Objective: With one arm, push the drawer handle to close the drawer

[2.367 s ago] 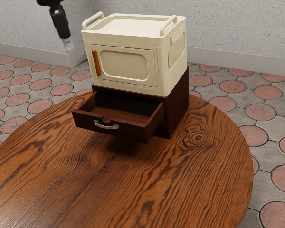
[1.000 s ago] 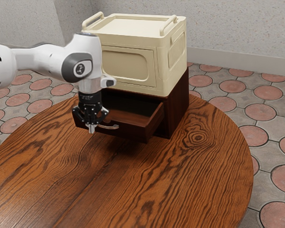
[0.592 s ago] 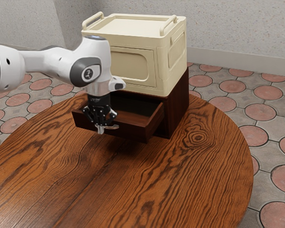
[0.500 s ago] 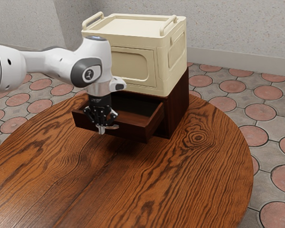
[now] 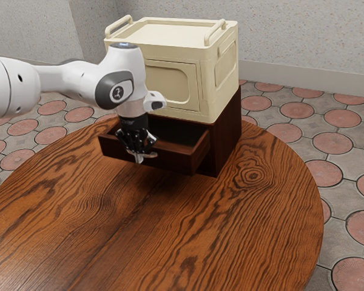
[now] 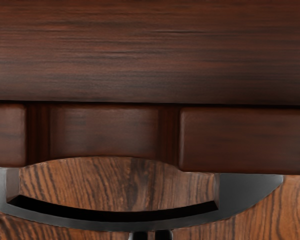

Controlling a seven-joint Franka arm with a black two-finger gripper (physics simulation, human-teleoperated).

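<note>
The gripper [image 5: 139, 159] is at the front of the dark wooden drawer [image 5: 178, 163], pointing down at its metal handle [image 5: 151, 156] with its fingers together. Part of the handle is hidden behind it. The drawer stands partly out of its dark cabinet [image 5: 227, 136]. In the wrist view, the tips of the gripper [image 6: 151, 235] are side by side against the outer edge of the curved grey handle [image 6: 140, 221], with nothing between them. Beyond the handle come the notched drawer front [image 6: 245, 140] and the drawer floor [image 6: 150, 55].
A cream box [image 5: 209, 91] with rails on top stands on the cabinet. The round wooden table [image 5: 188, 230] extends in front of the drawer, and its rim curves off toward the exterior view's right. Behind are a tiled floor [image 5: 333, 143] and a speckled wall [image 5: 303, 42].
My gripper came in from the exterior view's left to the handle, then moved toward the cabinet. Over the last half second the drawer has slid a little way inward with it.
</note>
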